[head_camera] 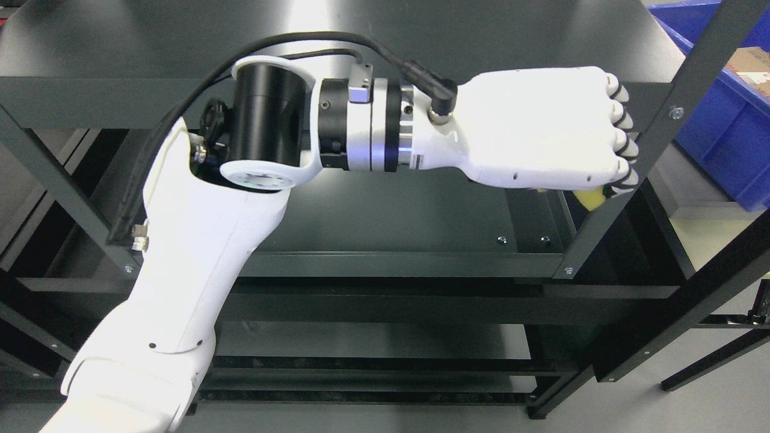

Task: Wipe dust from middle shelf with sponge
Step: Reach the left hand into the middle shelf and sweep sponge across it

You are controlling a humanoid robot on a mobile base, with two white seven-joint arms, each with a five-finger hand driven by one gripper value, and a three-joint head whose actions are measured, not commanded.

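My left arm comes up from the lower left and bends across the picture. Its white hand (pixel 541 129) lies at the right end of the black shelving unit, over the middle shelf (pixel 391 213). The fingers (pixel 622 129) are curled down around a yellow sponge (pixel 592 197), of which only a small corner shows under the hand at the shelf's right edge. The hand hides the rest of the sponge. The right arm does not show.
The top shelf (pixel 361 42) spans the picture's upper part. A black corner post (pixel 656 138) slants down just right of the hand. A blue bin (pixel 731 114) with a cardboard box stands at the far right. Lower shelves and frame bars lie below.
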